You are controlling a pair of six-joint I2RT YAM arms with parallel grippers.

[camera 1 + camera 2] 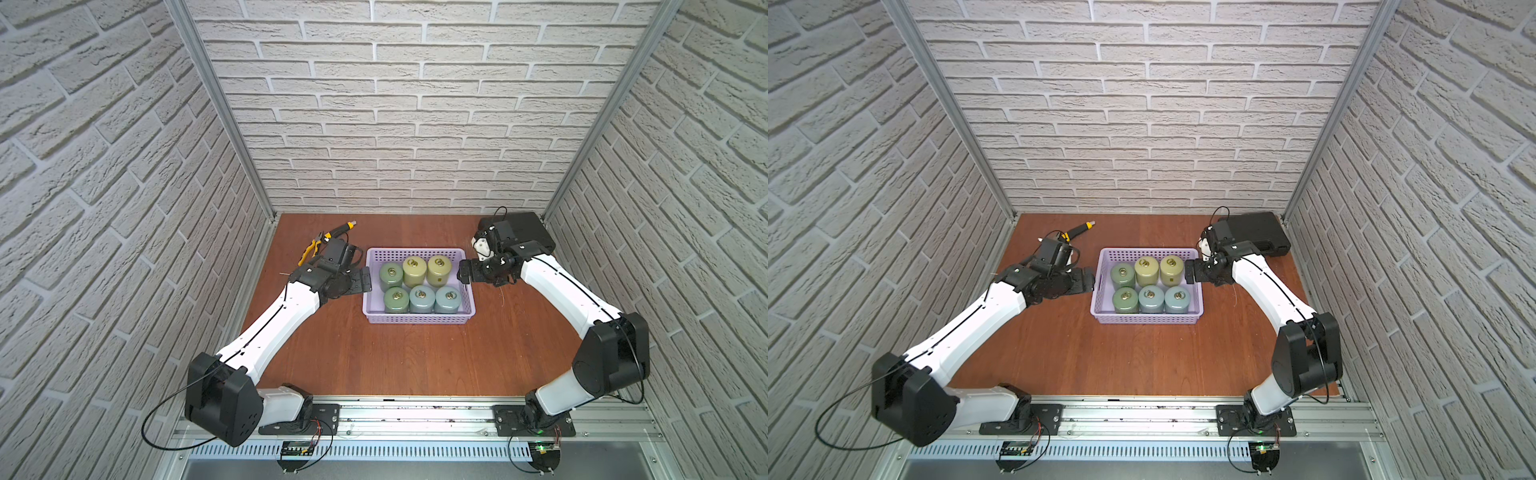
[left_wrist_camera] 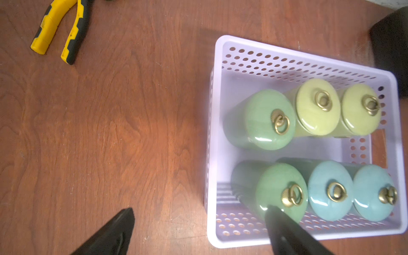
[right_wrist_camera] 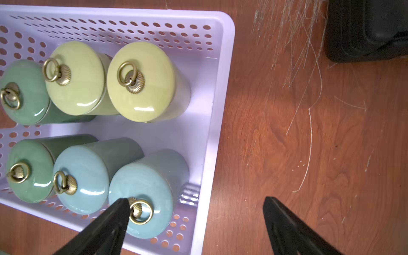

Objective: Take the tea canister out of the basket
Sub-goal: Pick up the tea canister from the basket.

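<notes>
The left arm and right arm stretch inward from either side of the basket, jaws wide open and empty over its end walls. Six tea canisters stand inside it.

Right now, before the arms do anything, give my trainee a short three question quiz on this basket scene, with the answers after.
1. How many tea canisters stand in the lavender basket?
2. True or false: the left gripper is shut on a canister.
3. What lies on the wooden table beyond the left arm? A) yellow-handled pliers B) scissors C) a mug

Key
1. Six, in two rows of three.
2. False: its jaws are open and empty, as with the right gripper.
3. A
</notes>
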